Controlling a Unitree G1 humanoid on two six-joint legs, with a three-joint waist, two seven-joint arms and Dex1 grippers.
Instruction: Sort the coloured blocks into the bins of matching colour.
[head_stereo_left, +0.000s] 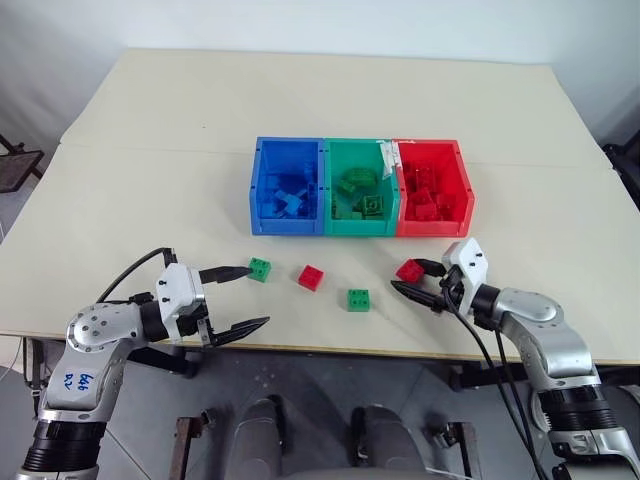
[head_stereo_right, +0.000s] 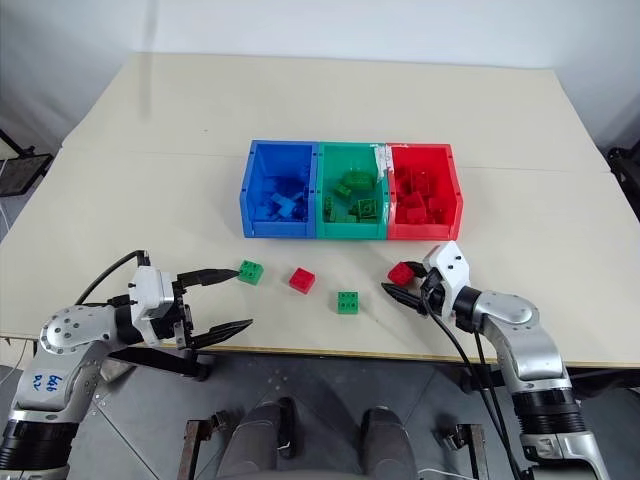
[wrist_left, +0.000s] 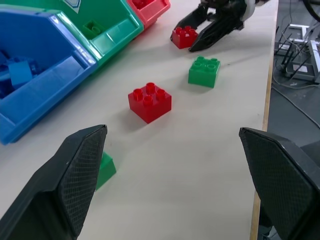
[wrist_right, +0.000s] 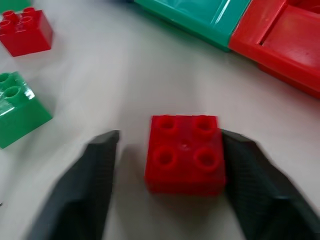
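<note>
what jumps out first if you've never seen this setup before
The three joined bins, blue, green and red in a row at mid-table, each holding blocks of its own colour. In front of them lie loose blocks: the right gripper has its fingers around a red block, one finger touching it and a gap at the other, while the left gripper stands open beside a green block.

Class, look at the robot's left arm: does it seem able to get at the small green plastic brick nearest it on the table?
Probably yes. The left gripper has its jaws wide open, the small green plastic brick lies just beyond its upper fingertip, and nothing stands between them on the table.
</note>
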